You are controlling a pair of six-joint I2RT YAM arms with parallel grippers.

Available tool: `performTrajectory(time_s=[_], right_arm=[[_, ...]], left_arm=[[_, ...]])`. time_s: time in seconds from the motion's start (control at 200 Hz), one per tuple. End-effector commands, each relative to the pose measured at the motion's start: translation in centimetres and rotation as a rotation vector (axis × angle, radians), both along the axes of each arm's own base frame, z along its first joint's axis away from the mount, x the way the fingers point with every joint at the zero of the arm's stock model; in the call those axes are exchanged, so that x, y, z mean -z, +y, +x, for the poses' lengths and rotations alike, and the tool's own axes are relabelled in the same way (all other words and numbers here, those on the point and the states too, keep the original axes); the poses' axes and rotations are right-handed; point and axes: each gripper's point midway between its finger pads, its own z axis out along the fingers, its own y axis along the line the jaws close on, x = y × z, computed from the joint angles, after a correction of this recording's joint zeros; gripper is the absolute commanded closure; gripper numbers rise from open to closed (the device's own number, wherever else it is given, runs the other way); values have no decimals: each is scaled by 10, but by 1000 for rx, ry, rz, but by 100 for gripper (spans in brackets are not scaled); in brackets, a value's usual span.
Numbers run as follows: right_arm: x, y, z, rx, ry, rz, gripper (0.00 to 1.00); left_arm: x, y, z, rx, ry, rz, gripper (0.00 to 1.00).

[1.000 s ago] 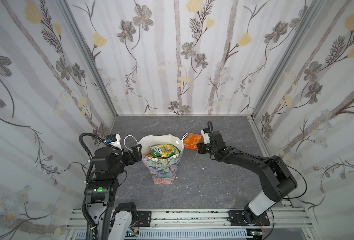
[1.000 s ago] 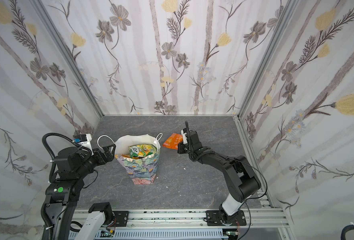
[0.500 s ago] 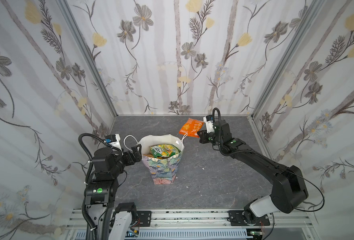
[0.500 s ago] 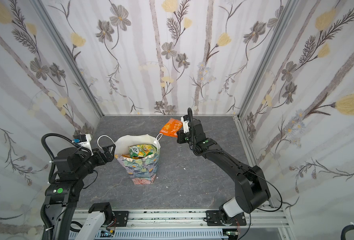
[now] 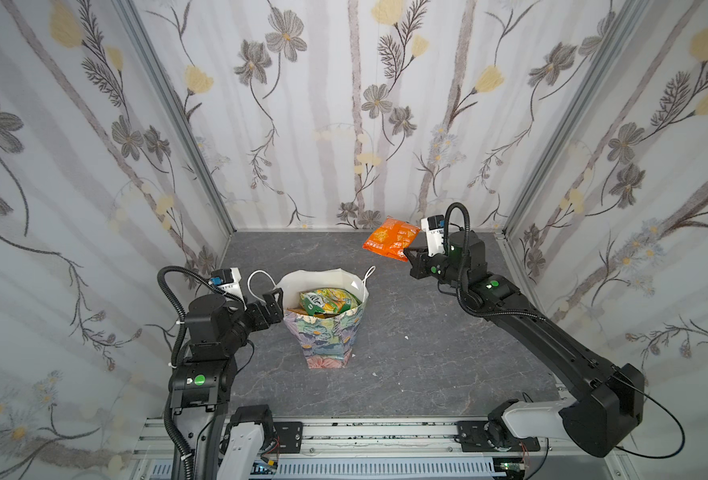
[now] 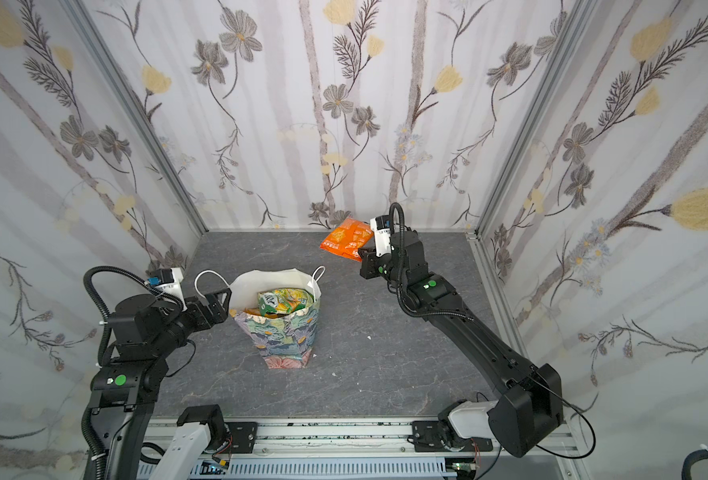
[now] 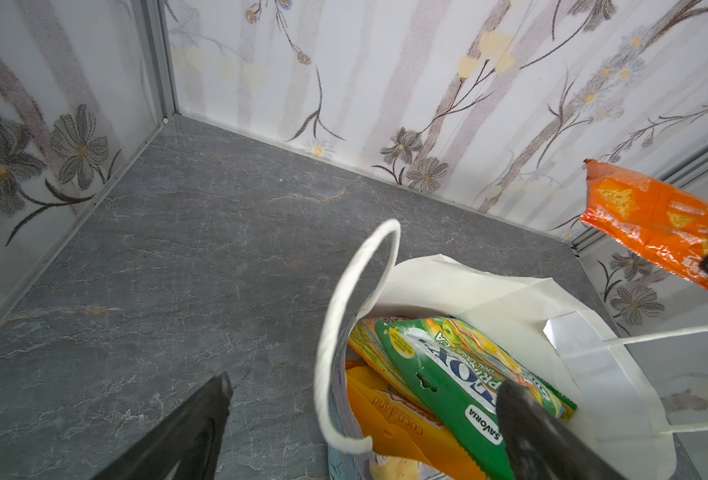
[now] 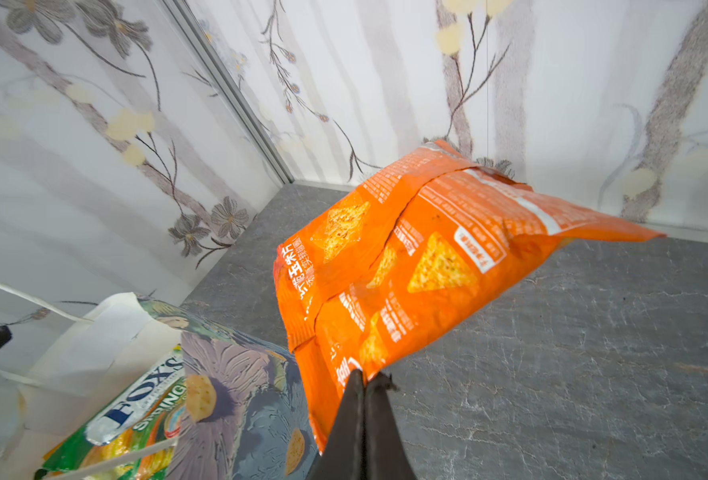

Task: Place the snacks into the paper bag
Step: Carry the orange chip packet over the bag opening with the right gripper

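The paper bag stands upright mid-table, floral outside, white inside. In it lie snacks: a green FOX'S packet on top and an orange-yellow packet. My left gripper is open and straddles the bag's left wall by a white cord handle, one finger outside and one over the green packet. My right gripper is shut on a corner of an orange chip packet, held in the air behind and to the right of the bag.
The grey stone-look table is walled in by floral panels on three sides. A few white crumbs lie right of the bag. A metal rail with both arm bases runs along the front edge.
My right gripper has lifted the orange packet up from beside the bag's right rim and a little toward the back wall. The left arm and the bag have not moved.
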Motion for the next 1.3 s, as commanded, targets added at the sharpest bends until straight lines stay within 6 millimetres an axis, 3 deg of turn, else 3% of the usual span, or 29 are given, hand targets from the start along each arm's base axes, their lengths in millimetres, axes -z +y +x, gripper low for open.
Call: performTrajectory(time_s=[0.0,0.31,0.529,0.754,0.784,0.889,1.104,1.294], right_arm=[[-25,3,-8,-25,-56,8,100],[-64,24,-39,-100,-137,18,100],[-75,58,-70,-239,-164,-4,100],[-53,95,-98,-418,-123,-117,100],[-51,107,-111,-466,-120,-125,100],[-45,114,-119,-492,-110,-154,100],[-31,123,-124,-525,-80,-207,100],[-16,127,-115,-461,-95,-292,100]], left_arm=[[-10,0,2,3,-42,12,0],[-10,0,3,3,-40,12,0],[-9,1,3,2,-39,12,0],[-9,1,3,0,-39,12,0],[-9,1,3,0,-39,12,0],[-10,1,3,0,-40,12,0],[-10,1,2,0,-42,12,0],[-10,1,2,-2,-42,13,0]])
